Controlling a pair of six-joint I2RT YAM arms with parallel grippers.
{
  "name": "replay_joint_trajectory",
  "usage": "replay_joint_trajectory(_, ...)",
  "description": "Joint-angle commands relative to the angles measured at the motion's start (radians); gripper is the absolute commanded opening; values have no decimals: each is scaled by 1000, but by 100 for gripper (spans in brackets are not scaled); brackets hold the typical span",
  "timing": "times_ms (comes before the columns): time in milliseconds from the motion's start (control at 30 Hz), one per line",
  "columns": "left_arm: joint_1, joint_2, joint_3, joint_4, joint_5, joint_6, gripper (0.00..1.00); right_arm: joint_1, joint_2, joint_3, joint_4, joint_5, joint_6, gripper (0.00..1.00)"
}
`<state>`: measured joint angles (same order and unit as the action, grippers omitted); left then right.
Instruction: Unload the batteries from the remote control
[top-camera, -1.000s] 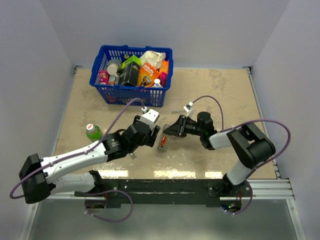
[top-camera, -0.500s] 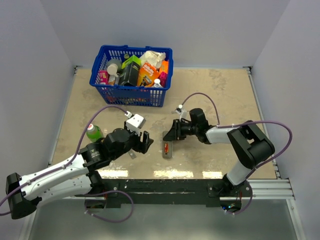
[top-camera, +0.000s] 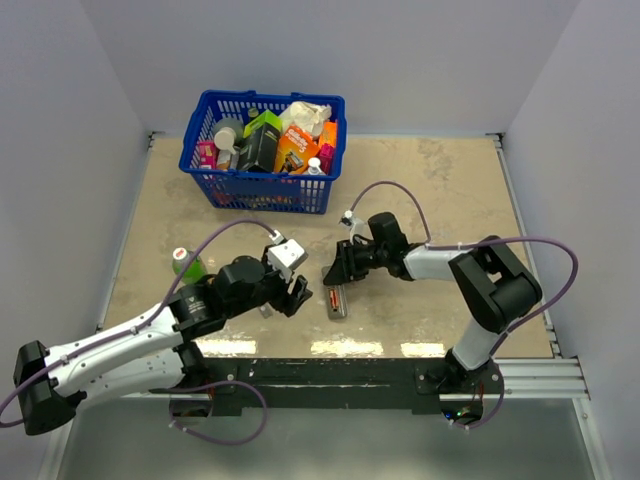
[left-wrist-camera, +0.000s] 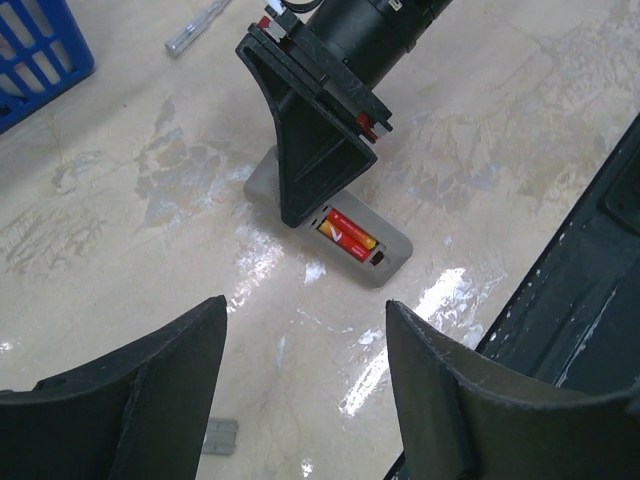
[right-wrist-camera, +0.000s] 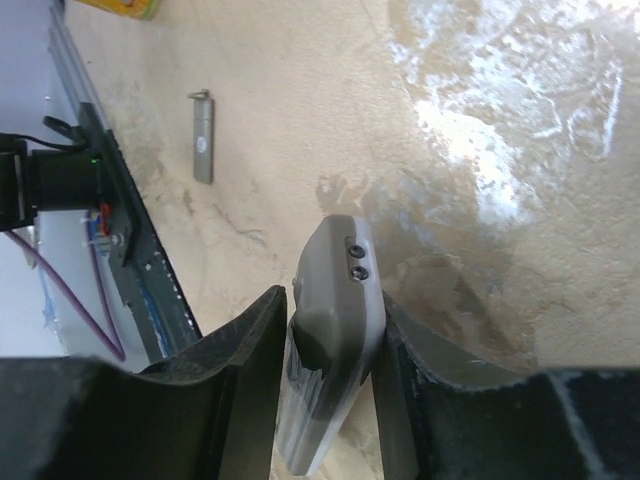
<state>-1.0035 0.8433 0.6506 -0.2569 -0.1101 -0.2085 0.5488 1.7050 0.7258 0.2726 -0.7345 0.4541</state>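
Grey and lying back-up on the tan table (top-camera: 450, 190), the remote control (top-camera: 336, 301) sits near the front edge. Two red-orange batteries show in its open recess. The right gripper (top-camera: 336, 273) is opening around the remote's far end. The left gripper (top-camera: 298, 293), fingers spread and empty, has edged back toward the remote after pulling away and now hovers just beside it. A small grey cover piece (left-wrist-camera: 220, 437) lies on the table near the left gripper.

A robot lab cell: plain walls (top-camera: 330, 50) box in a table (top-camera: 440, 180), left arm (top-camera: 130, 340) and right arm (top-camera: 490, 290) bolted to a near rail (top-camera: 340, 372), basket (top-camera: 262, 188) far left.
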Motion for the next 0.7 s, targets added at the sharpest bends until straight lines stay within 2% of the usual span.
replay_joint_trajectory(0,3,-68,50,-28,17,78,70,2,-10,49,-88,86,-63,45)
replay_joint_trajectory(133,3,-160,3,-5,-14,87,72,0,-53,57,-90,158,-3,50)
replay_joint_trajectory(167,2,-173,-2,-2,-16,87,72,0,-65,55,-95,177,3,53)
replay_joint_trajectory(200,2,-194,-5,-4,-16,83,73,0,-77,57,-108,225,8,62)
replay_joint_trajectory(233,2,-200,-5,-5,-13,81,73,-7,-91,63,-119,247,6,63)
replay_joint_trajectory(467,2,-266,-2,-28,-34,86,73,-96,-173,136,-202,484,-40,62)
replay_joint_trajectory(567,0,-291,-5,-33,-54,86,73,-131,-153,208,-239,631,-80,65)
replay_joint_trajectory(667,0,-311,-5,-36,-66,84,73,-168,-96,285,-243,696,-94,65)
